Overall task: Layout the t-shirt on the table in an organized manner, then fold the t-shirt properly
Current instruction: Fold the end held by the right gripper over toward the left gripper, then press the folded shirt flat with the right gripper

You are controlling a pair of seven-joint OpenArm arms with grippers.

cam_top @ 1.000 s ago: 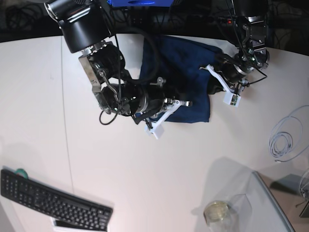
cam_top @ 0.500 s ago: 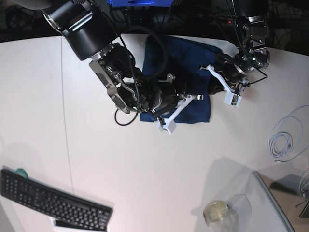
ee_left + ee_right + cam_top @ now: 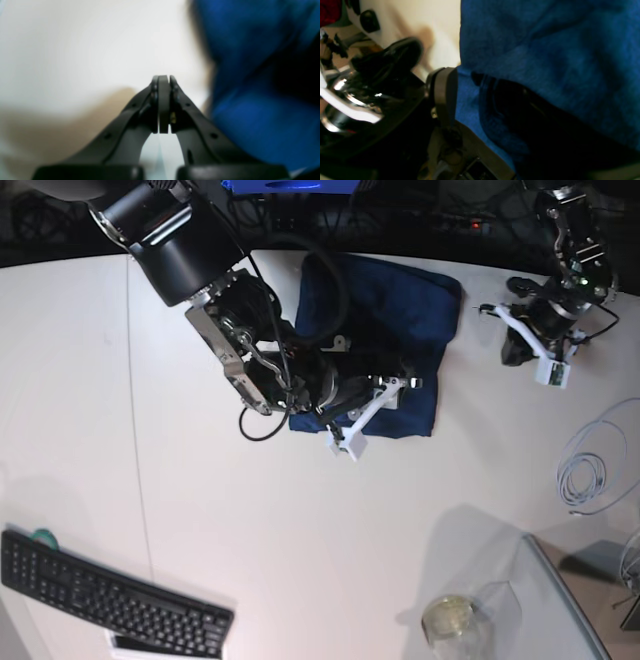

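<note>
At the far side of the table (image 3: 330,560), near its curved edge, the t-shirt (image 3: 405,315) lies as a folded dark blue bundle, roughly rectangular, with a few wrinkles. The right arm reaches over its near left part, and the right gripper (image 3: 400,385) is low on the cloth. In the right wrist view one finger (image 3: 445,92) of this gripper stands at the edge of the blue fabric, and a fold of cloth lies in the gap beside it; the jaws are apart, but it is not possible to tell if they pinch the fabric.

The left gripper (image 3: 515,350) is on the right side of the base view, beside the t-shirt and apart from it, above the bare white table. In the left wrist view its two jaws are pressed together with nothing between them, and the blurred blue cloth is at the right of them.

Near the front edge there is a black keyboard (image 3: 110,600). A coiled white cable (image 3: 590,465) lies at the right, and a glass (image 3: 450,620) stands on the white table top.
</note>
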